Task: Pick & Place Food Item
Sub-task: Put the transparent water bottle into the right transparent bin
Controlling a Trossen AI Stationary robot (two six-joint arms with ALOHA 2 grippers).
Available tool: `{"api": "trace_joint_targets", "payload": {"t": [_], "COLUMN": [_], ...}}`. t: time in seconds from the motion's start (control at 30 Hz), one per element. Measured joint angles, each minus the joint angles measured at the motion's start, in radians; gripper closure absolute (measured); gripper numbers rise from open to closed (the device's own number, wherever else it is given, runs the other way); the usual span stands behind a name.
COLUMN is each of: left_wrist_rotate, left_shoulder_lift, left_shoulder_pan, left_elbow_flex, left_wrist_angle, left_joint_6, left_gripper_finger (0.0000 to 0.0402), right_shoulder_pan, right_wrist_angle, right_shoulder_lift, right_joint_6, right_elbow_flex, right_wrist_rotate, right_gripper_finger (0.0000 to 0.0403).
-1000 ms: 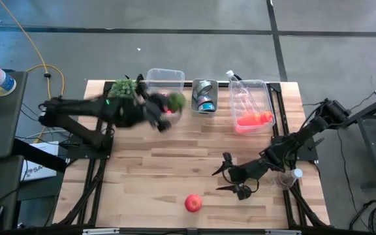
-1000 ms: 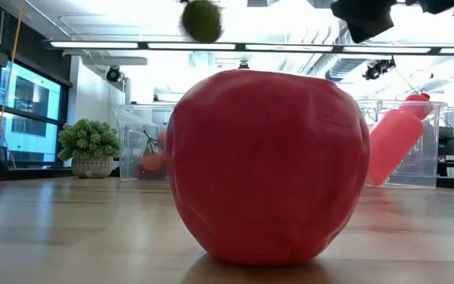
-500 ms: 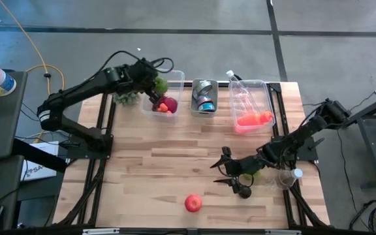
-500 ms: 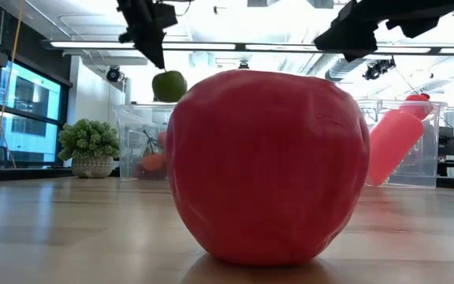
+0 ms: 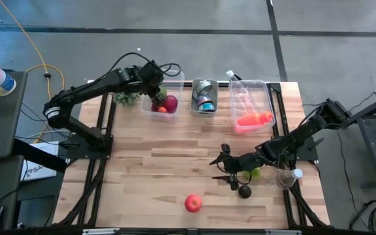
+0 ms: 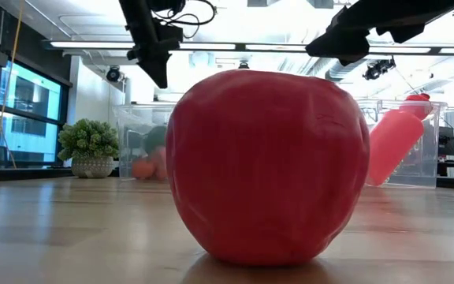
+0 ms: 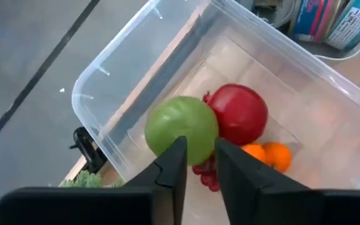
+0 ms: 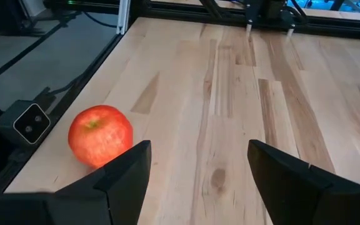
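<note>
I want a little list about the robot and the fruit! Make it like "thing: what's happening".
left claw: above the clear bin, nearly closed, holding nothing
green apple: inside the bin, next to a red fruit and something orange
right claw: open, empty, well above the table
red apple: alone on the table near the front edge
middle bin: cans
right bin: a bottle
</note>
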Motion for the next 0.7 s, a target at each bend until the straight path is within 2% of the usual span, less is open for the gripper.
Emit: {"api": "trace_joint_targets", "payload": {"t": [0.1, 0.2, 0.27, 0.37, 0.53, 0.7], "left_wrist_rotate": [-0.034, -0.117, -0.166, -0.178, -0.128, 0.009], "left_shoulder_lift": [-0.001, -0.018, -0.038, -0.078, -0.131, -0.145], "left_shoulder_pan": [-0.013, -0.042, -0.068, -0.113, -0.203, -0.296], "left_elbow_flex": [0.000, 0.001, 0.005, 0.005, 0.005, 0.006], "left_wrist_angle": [0.026, 0.042, 0.046, 0.044, 0.042, 0.038], "left_joint_6": [0.010, 0.012, 0.020, 0.032, -0.030, -0.073], "left_gripper_finger": [0.0303, 0.0284, 0.0278, 0.0276, 0.0275, 0.0275], "right_shoulder_pan": [0.000, 0.000, 0.000, 0.003, 0.007, 0.026], "right_wrist_angle": [0.000, 0.009, 0.025, -0.017, -0.280, -0.636], "right_shoulder_lift": [0.000, 0.000, -0.004, -0.050, -0.178, -0.294], "right_joint_6": [0.000, -0.005, -0.006, -0.010, 0.018, 0.040], "right_elbow_flex": [0.000, 0.000, 0.000, 0.022, 0.126, 0.297], "right_wrist_rotate": [0.000, 0.001, 0.018, 0.063, 0.075, 0.076], "right_gripper_finger": [0.0144, 0.0144, 0.0144, 0.0144, 0.0144, 0.0144]}}
